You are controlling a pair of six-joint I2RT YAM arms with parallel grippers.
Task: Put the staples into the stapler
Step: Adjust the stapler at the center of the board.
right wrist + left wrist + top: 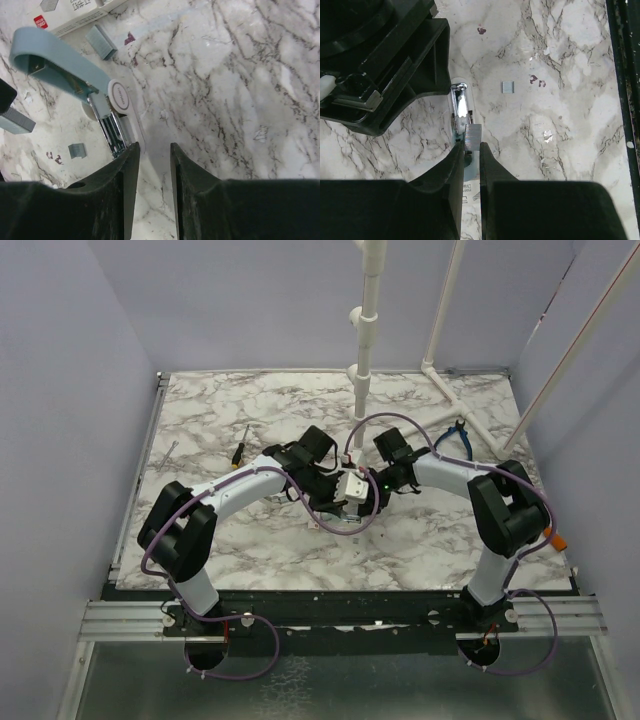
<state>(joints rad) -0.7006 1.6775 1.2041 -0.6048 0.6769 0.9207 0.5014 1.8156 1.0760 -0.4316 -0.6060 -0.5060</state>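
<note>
The stapler lies open on the marble, its light blue lid swung up and left and its metal channel bare. In the left wrist view the channel runs out from under the black right gripper. My left gripper is shut on a silvery strip of staples, held at the near end of that channel. The held strip also shows in the right wrist view. My right gripper is narrowly open with only marble between the fingers; its left finger sits at the stapler's white base.
Loose staple strips lie on the marble. A white staple box lies beyond the stapler. Blue-handled pliers and a screwdriver lie further back. White pipes stand at the rear.
</note>
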